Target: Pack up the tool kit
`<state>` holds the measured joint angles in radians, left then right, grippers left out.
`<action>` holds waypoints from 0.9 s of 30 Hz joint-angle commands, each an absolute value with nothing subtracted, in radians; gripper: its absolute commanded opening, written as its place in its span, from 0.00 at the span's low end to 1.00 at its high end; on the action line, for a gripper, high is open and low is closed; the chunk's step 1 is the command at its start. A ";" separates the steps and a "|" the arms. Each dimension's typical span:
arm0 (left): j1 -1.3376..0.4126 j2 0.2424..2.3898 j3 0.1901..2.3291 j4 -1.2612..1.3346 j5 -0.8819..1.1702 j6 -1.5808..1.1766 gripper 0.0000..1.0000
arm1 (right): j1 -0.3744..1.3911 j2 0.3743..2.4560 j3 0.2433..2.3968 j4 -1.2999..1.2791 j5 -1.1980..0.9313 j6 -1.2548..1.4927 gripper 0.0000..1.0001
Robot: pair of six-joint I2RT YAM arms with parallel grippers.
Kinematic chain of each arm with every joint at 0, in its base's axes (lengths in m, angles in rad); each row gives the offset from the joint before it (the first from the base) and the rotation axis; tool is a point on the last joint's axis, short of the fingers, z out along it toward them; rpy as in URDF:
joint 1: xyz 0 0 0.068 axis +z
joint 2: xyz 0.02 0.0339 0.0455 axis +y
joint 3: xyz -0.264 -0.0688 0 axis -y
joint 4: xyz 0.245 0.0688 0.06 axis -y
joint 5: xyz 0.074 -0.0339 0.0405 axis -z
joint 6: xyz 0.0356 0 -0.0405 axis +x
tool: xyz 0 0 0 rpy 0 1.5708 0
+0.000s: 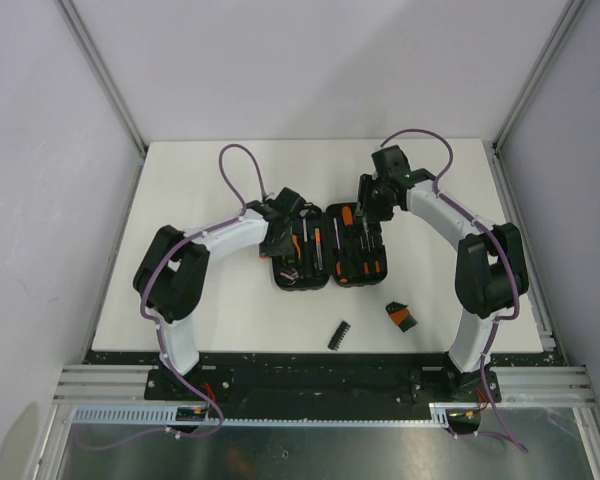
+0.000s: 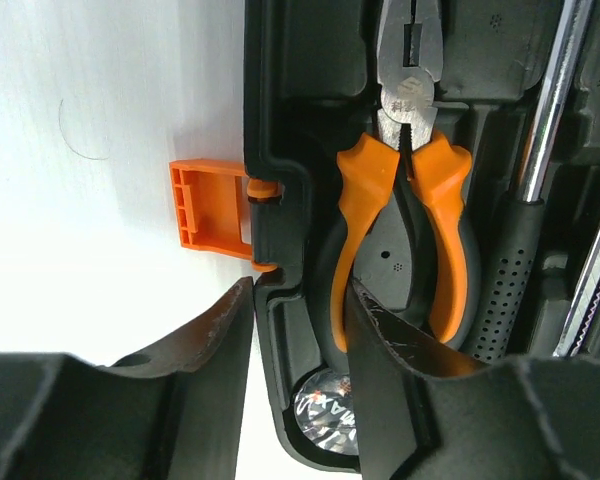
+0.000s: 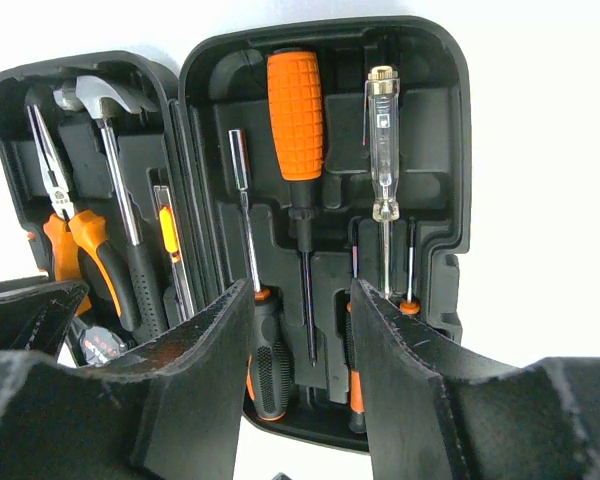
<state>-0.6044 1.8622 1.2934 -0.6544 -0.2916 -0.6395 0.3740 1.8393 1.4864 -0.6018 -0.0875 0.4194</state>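
Note:
The tool kit case (image 1: 330, 250) lies open and flat mid-table, with tools in its moulded slots. In the right wrist view it (image 3: 440, 120) holds an orange-handled screwdriver (image 3: 295, 100), a clear tester screwdriver (image 3: 383, 140), a hammer (image 3: 105, 100) and pliers. My left gripper (image 1: 283, 238) is at the case's left edge. Its jaws (image 2: 298, 295) stand apart astride the case wall, beside the orange latch (image 2: 210, 205); one finger is over the table, the other over the orange pliers (image 2: 410, 200). My right gripper (image 1: 373, 203) hovers open and empty (image 3: 302, 290) over the right half's far edge.
Two loose pieces lie on the white table (image 1: 210, 180) in front of the case: a black ribbed strip (image 1: 339, 335) and a small black and orange piece (image 1: 400, 317). Metal frame rails run along the table's sides.

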 commanded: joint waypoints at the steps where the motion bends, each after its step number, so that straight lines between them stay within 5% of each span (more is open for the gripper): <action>1: -0.591 1.808 1.285 -0.667 -0.302 -0.647 0.42 | 0.387 1.809 1.489 -0.584 -0.087 0.426 0.48; 8: -0.587 1.809 1.291 -0.665 -0.287 -0.636 0.20 | 0.462 1.805 1.509 -0.543 -0.116 0.362 0.41; 13: -0.584 1.805 1.303 -0.664 -0.272 -0.637 0.50 | 0.549 1.844 1.533 -0.510 -0.201 0.315 0.40; 17: -0.575 1.763 1.299 -0.666 -0.273 -0.646 0.60 | 0.602 1.877 1.545 -0.478 -0.248 0.322 0.31; 21: -0.553 1.698 1.286 -0.666 -0.275 -0.657 0.63 | 0.619 1.914 1.537 -0.422 -0.333 0.356 0.15; 27: -0.491 1.643 1.200 -0.611 -0.173 -0.666 0.57 | 0.667 1.974 1.539 -0.375 -0.373 0.362 0.12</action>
<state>-0.5331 1.6993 1.2621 -0.6567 -0.2474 -0.6479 0.6384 1.9396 1.5093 -0.4419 -0.3172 0.3485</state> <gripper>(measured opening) 0.594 0.119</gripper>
